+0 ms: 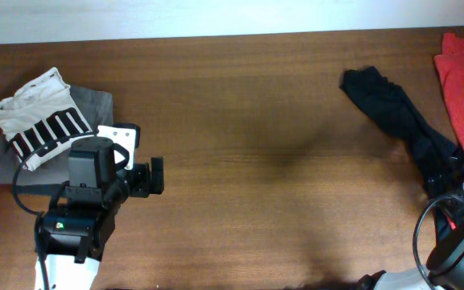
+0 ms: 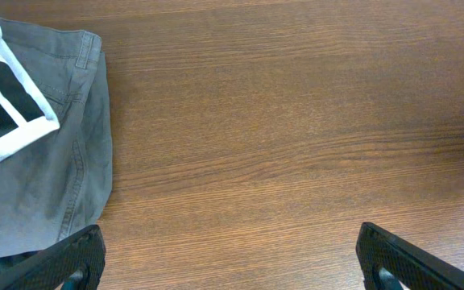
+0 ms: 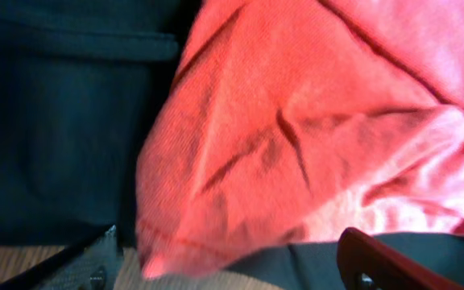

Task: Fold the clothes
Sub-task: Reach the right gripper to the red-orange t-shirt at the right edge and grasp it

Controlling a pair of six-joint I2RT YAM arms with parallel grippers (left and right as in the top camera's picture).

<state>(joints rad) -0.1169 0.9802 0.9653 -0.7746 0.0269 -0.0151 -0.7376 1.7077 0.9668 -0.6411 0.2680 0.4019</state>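
Far left of the black garment (image 1: 393, 109), you have a crumpled white shirt (image 1: 39, 117) with black bars lying on a flat grey twill garment (image 1: 95, 103). Your left gripper (image 2: 232, 266) hovers just right of those two, over the grained wood table (image 1: 256, 121), jaws wide apart. The T-shirt (image 3: 296, 137), a soft, creased orange-red knit, overlaps the black garment's right side. Your right gripper (image 3: 232, 270) straddles its stitched hem, jaws apart, not clamped.
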